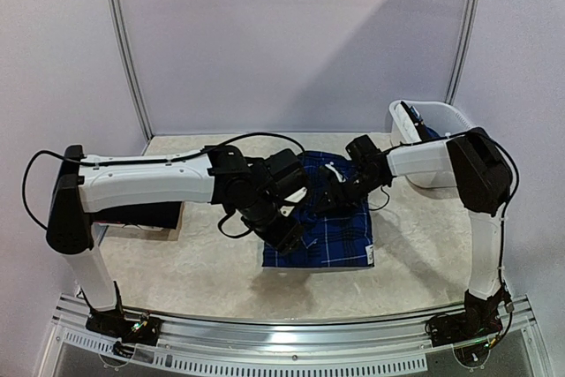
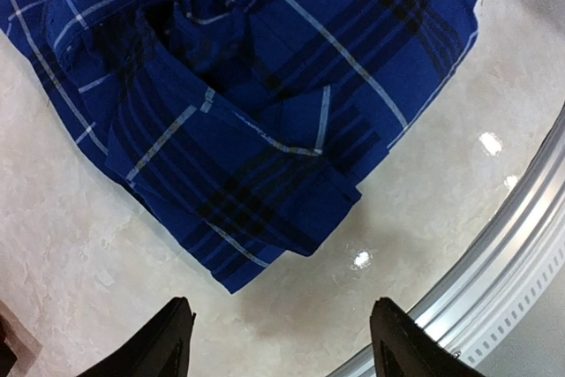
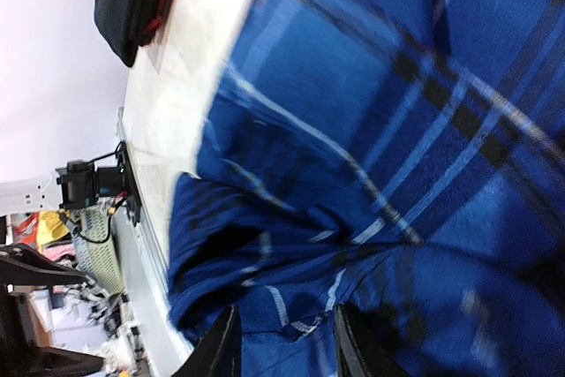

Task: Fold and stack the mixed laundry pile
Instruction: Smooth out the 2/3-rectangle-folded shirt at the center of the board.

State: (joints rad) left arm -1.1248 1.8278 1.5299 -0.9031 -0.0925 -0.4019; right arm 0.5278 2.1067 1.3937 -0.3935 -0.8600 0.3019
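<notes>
The blue plaid shirt lies folded into a rough rectangle at the middle of the worktop, its near edge fairly straight and its far part rumpled under the two arms. From the left wrist camera, one folded layer overlaps another near the shirt's near corner, and the cloth rests flat on the pale stone-patterned surface. The left gripper hangs over bare worktop just beside that corner, its fingers spread wide with nothing between them, not touching the cloth. The right gripper is pressed in close over the far, bunched part of the shirt; its fingers stand somewhat apart with plaid cloth showing between them, but I cannot tell whether they pinch it. A black garment with a red edge sits at the left side of the worktop, well apart from the shirt and partly under the left arm. A white basket stands at the far right corner. A metal rail runs along the near edge.
</notes>
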